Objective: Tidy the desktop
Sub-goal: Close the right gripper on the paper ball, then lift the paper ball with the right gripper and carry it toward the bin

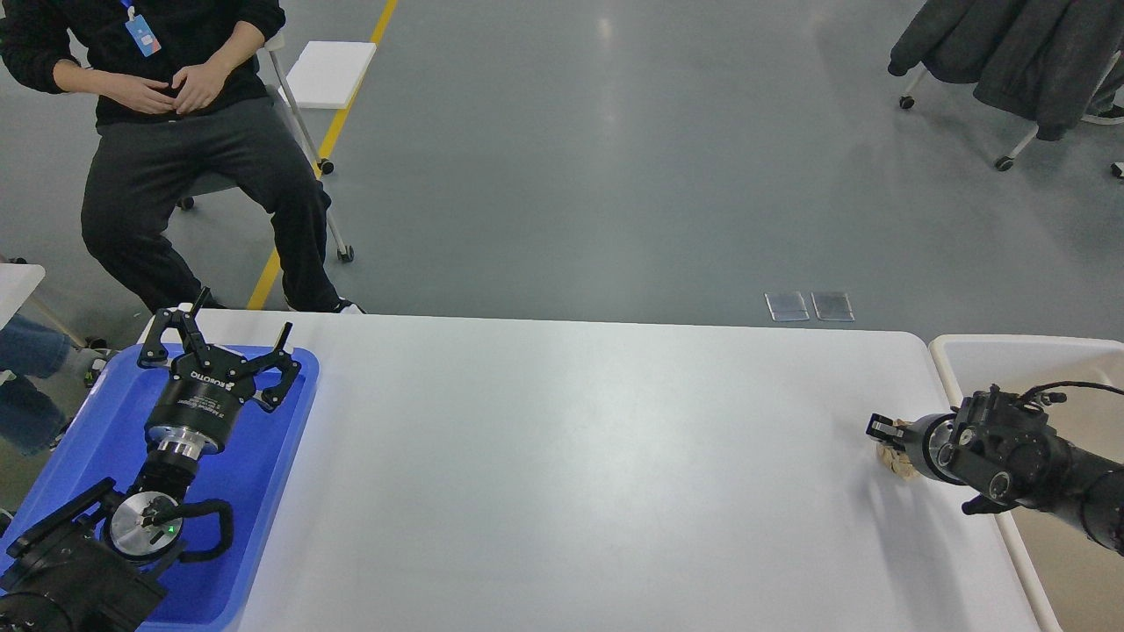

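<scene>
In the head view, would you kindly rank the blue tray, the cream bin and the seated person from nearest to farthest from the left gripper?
From the left gripper:
1. Blue tray, directly beneath it, at the table's left end.
2. Seated person, beyond the table, upper left.
3. Cream bin, far right end.

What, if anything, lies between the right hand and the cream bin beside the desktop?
Nothing visible. The right hand sits at the desktop's right edge with a small tan object under it; the cream bin is directly beside it, and the strip between shows bare white surface.

Wide white round-cornered desktop [571,456]
</scene>
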Controlling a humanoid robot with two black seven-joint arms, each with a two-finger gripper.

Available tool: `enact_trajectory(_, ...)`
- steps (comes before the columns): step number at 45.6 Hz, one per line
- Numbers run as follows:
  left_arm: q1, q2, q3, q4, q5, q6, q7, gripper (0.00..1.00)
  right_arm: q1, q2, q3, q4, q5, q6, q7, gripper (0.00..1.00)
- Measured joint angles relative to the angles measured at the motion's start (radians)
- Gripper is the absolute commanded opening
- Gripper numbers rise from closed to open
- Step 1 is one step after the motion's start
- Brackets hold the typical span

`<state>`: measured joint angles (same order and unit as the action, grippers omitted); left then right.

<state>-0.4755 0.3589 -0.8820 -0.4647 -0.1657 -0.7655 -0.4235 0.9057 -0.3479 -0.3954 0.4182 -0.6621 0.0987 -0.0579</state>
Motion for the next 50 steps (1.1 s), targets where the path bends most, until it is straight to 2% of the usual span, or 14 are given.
enact_trajectory(21, -0.001, 0.000, 0.000, 0.000, 0.000, 0.000, 0.000, 0.99, 0.033, -0.013, -0.009, 0.028, -0.005, 0.012, -0.001, 0.00)
enact_trajectory(39, -0.001, 0.000, 0.000, 0.000, 0.000, 0.000, 0.002, 0.99, 0.211, -0.130, -0.108, 0.204, 0.001, 0.051, -0.009, 0.00)
enact_trajectory(50, -0.002, 0.000, 0.000, 0.000, 0.000, 0.000, 0.003, 0.99, 0.349, -0.225, -0.196, 0.372, -0.001, 0.082, -0.006, 0.00)
